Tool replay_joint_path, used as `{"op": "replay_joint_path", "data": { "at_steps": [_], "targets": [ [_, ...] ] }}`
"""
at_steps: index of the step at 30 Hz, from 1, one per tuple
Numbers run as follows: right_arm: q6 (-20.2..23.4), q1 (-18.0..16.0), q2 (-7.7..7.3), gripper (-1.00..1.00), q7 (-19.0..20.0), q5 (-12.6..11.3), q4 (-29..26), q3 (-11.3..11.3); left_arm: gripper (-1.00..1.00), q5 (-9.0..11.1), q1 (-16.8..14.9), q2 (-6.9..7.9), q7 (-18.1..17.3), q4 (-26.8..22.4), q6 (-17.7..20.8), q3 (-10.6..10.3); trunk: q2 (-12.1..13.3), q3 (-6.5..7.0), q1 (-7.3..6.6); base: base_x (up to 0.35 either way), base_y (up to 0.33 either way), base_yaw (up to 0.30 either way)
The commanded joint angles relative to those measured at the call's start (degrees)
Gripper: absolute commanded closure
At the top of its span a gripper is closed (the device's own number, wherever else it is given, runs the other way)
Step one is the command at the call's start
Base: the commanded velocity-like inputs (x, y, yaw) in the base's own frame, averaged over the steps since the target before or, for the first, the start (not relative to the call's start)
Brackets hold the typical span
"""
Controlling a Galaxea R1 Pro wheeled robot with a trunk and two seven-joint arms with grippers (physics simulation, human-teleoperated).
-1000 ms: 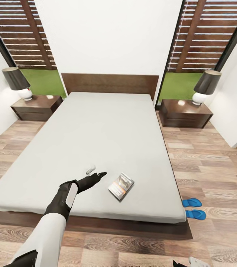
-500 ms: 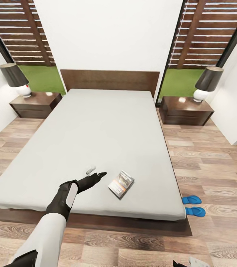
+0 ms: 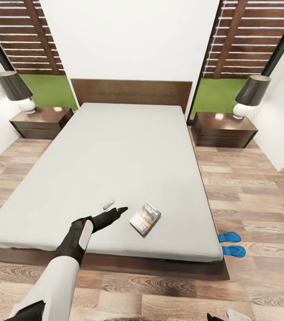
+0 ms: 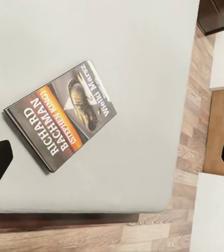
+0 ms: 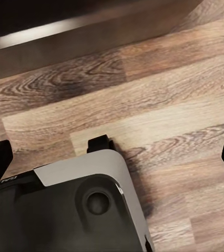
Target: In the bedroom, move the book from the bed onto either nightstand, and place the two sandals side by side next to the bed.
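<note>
The book (image 3: 145,218) lies flat just right of the spread-open left gripper (image 3: 115,207), long axis slanting toward the bed's (image 3: 115,147) foot edge.

The right gripper (image 3: 224,317) is cut off at the frame's bottom edge, its jaws' spread there unreadable

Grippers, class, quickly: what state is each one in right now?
Left gripper: open, empty, beside the book.
Right gripper: open, empty, over the floor.
</note>
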Motion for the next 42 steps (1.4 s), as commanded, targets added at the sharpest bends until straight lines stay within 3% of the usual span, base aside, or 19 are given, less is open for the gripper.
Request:
{"op": "replay_joint_path", "data": {
  "at_steps": [1,42],
  "targets": [
    [-0.2,0.0,-0.01,-1.00,0.5,-0.6,0.1,-0.2,-1.00,0.2,-0.1,-0.07,-0.2,0.0,0.5,0.3,-0.1,-0.18,0.03,0.000,0.000,0.000],
    [-0.2,0.0,-0.01,-1.00,0.4,-0.6,0.1,-0.2,-1.00,0.2,-0.1,-0.07,-0.2,0.0,0.5,0.3,-0.1,-3.90,0.03,0.000,0.000,0.000]
  ]
}}
